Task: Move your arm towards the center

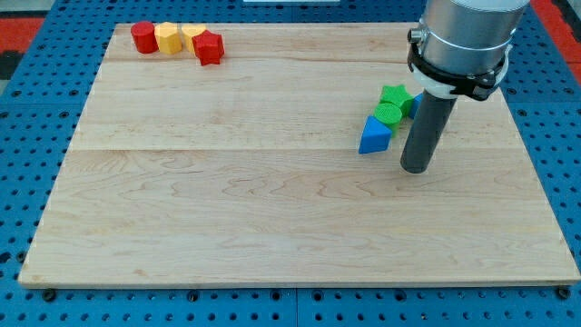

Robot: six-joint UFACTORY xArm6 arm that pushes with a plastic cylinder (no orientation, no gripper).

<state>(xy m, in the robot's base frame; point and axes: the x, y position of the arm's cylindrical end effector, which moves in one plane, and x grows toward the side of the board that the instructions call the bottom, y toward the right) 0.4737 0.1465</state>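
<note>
Your arm sits at view's right; my tip touches desk just right of blue triangle block, near green blocks. No gripper on rig. Red/yellow blocks top-left.

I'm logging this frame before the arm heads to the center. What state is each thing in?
My tip: down on the board, right of the blue triangle, apart from it.
Blue triangle: flat, touching the green cylinder.
Green cylinder: against the green star.
Green star: flat.
Red and yellow blocks: clustered top left, untouched.
Board: flat.
</note>
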